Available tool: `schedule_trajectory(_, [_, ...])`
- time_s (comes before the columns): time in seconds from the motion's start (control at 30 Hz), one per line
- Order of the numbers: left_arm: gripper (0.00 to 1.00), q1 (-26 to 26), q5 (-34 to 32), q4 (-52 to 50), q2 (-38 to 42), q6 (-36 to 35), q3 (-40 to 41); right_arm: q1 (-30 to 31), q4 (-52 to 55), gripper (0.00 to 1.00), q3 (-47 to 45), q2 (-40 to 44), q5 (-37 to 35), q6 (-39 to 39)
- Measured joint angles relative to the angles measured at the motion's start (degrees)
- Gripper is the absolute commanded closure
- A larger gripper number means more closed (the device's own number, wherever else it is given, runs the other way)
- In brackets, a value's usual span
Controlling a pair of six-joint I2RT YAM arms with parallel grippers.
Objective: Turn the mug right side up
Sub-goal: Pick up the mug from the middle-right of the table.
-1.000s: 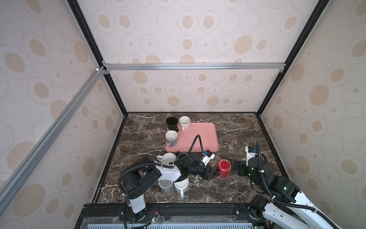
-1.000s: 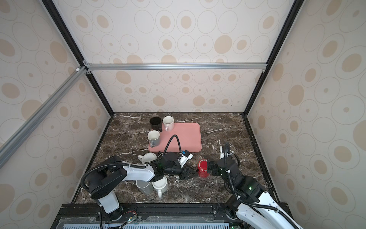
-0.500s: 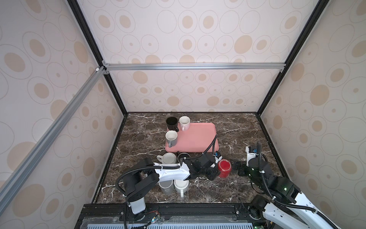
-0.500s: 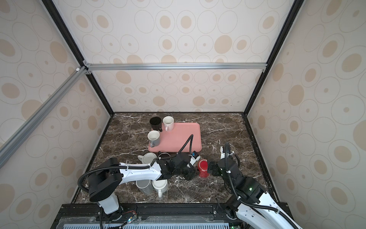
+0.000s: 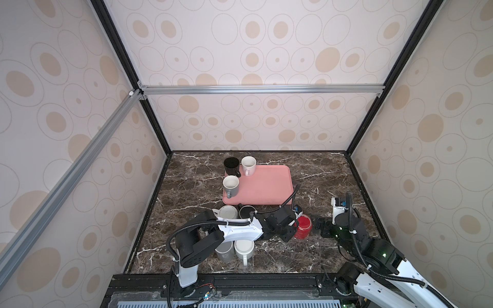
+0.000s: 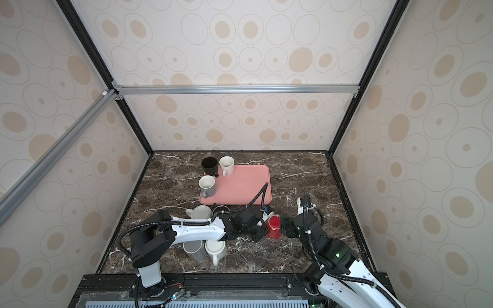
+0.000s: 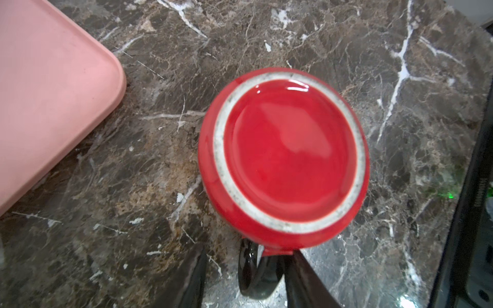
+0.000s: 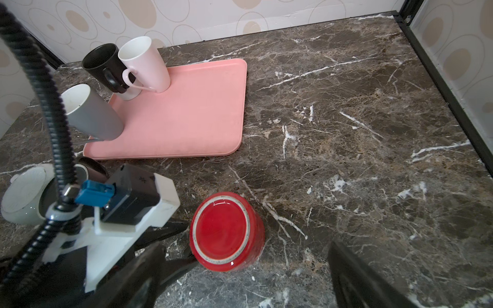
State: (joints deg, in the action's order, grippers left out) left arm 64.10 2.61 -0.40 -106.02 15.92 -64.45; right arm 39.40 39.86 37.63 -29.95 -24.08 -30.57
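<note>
Red mug (image 5: 303,226): position and attitude? (Inspector)

Upside down, base up, on the tabletop (image 5: 322,178). It sits just off the near corner of the pink tray (image 5: 266,184) and between my two hands. (Operator)

State of the hands? (Inspector)

My left hand (image 7: 246,254) is partly spread. Its fingers (image 7: 193,277) straddle the black handle (image 7: 252,274), with a gap showing on one side, so I record nothing pinched yet. My right hand (image 5: 318,226) is spread wide well above the mug on its other side and holds nothing. (Operator)

Arm pose? (Inspector)

The left arm is stretched low and long across the tabletop, hand tilted steeply down. The right arm is bent, with its hand pointing at the mug. (Operator)

How should the step be done? (Inspector)

In my judgement I should close squarely on the handle close to the mug wall, since the glaze looks slippery. I should lift clear of the tabletop before rolling the wrist. The left arm is near full stretch, so I would roll slowly and keep the right hand ready to steady the body. (Operator)
</note>
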Motion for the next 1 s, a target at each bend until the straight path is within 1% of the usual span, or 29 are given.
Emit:
schedule_trajectory(0.33, [0.62, 0.24, -2.05, -0.42, -1.9, -2.1, -1.09, -0.28, 0.0, 0.02, -0.04, -0.02, 0.02, 0.0])
schedule_trajectory(0.43, [0.65, 0.26, -2.51, -0.24, -1.97, -2.58, -1.09, -0.33, -0.02, 0.02, -0.04, -0.02, 0.02, 0.0])
schedule_trajectory(0.6, [0.76, 0.28, -2.54, 0.72, -1.97, -3.8, -1.09, -0.46, -0.37, 0.02, -0.35, -0.11, 0.04, -0.02])
schedule_trajectory(0.73, [0.83, 0.31, -2.47, 1.66, -1.97, -4.74, -1.05, -0.55, -0.42, 0.03, -0.68, -0.35, 0.07, -0.02])
schedule_trajectory(0.9, [0.95, 0.35, -2.51, 2.67, -1.97, -5.51, -0.61, -0.57, -0.42, 0.03, -0.7, -0.44, 0.07, -0.02])
schedule_trajectory(1.0, [1.0, 0.37, -2.49, 3.08, -1.97, -5.7, -0.37, -0.59, -0.42, 0.03, -0.7, -0.63, 0.07, -0.02])
